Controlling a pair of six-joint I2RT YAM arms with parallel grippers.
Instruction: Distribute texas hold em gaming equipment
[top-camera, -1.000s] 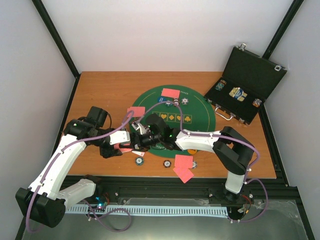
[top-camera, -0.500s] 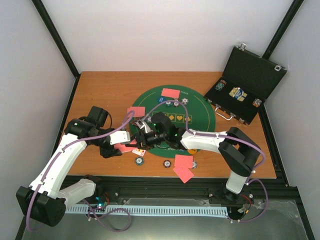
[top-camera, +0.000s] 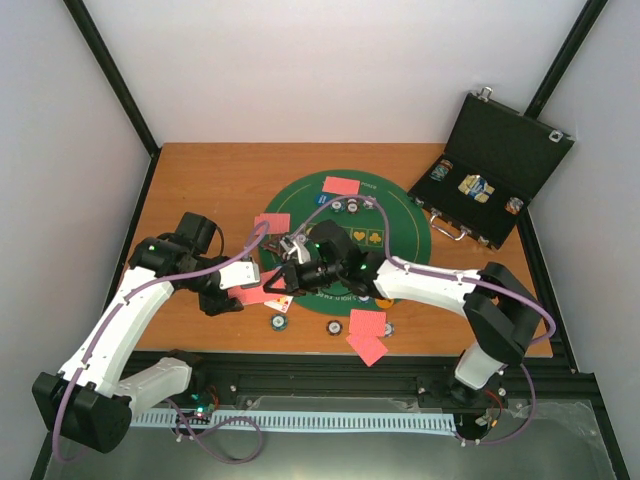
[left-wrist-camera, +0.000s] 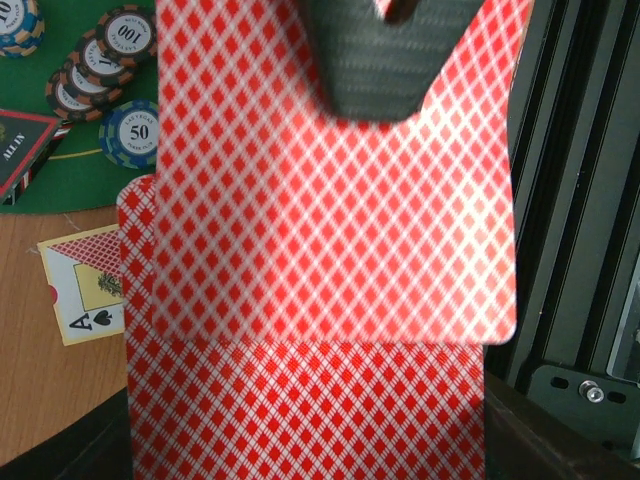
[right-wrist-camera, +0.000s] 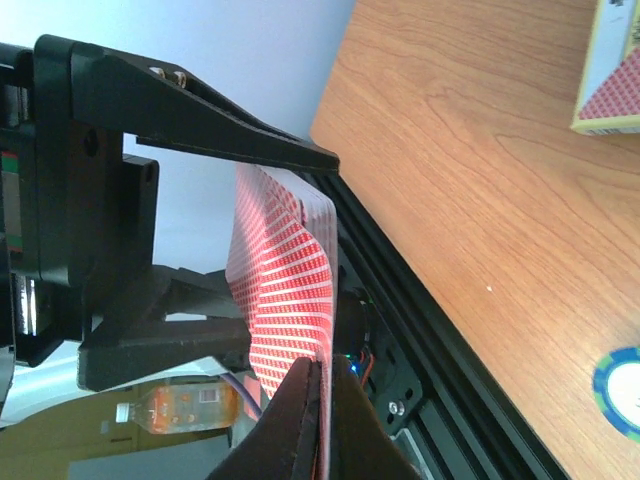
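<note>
Dealing step. My left end effector (top-camera: 238, 290) is clamped on the deck (left-wrist-camera: 300, 420), held above the counter (top-camera: 200, 180) just beside the green mat (top-camera: 400, 262). My right end effector (right-wrist-camera: 322, 385) is pinched tight on the top card (left-wrist-camera: 340, 220). Next, probably: slide it free and lay it at a seat.

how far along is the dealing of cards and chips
Partway. Done: dealt cards lie around the green mat, chips near its front edge. In hand: the left gripper holds the deck while the right gripper pinches its top card. Left: placing that card, and more chips sit in the open case.
</note>
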